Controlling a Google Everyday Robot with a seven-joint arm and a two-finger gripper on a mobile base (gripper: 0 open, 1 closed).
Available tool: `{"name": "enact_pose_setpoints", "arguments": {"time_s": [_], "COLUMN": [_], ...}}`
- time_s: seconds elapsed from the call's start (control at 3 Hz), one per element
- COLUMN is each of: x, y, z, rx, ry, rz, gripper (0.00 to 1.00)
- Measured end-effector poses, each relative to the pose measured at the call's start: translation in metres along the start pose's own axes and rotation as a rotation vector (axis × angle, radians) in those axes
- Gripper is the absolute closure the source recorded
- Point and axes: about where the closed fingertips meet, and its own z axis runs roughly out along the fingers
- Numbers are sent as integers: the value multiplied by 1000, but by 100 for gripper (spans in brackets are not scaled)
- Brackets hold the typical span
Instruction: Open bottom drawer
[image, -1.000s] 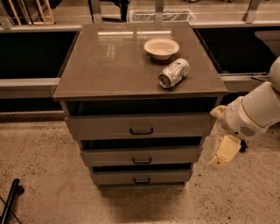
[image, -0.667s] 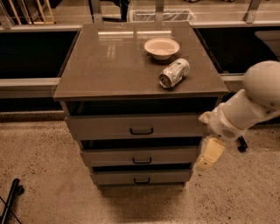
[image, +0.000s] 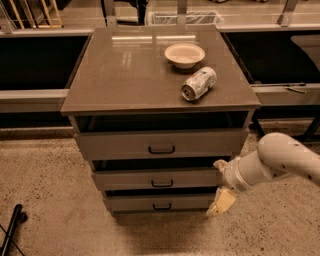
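Observation:
The bottom drawer (image: 160, 203) is the lowest of three grey-brown drawers in the cabinet, with a small black bar handle (image: 161, 206) at its centre. Its front sits under the middle drawer (image: 156, 179) with a dark gap between them. My gripper (image: 221, 201) hangs from the white arm at the right. It is low beside the cabinet's right front corner, level with the bottom drawer's right end and well right of the handle.
On the cabinet top (image: 125, 70) stand a shallow white bowl (image: 184, 54) and a can (image: 198, 83) lying on its side. The top drawer (image: 161, 144) has a larger handle. A black stand leg (image: 11, 230) lies on the speckled floor at the lower left.
The arm has swung left and down, bringing the gripper from beside the middle drawer's right side to the bottom drawer's right end. The drawers have not moved.

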Motion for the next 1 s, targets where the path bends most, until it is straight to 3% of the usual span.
{"name": "enact_pose_setpoints", "arguments": {"time_s": [0.33, 1.0], "x": [9, 9], "y": [-12, -11], "z": [16, 17], "rx": [51, 45], "ry": [-77, -74], "rz": [-43, -51], "gripper": [0, 0]}}
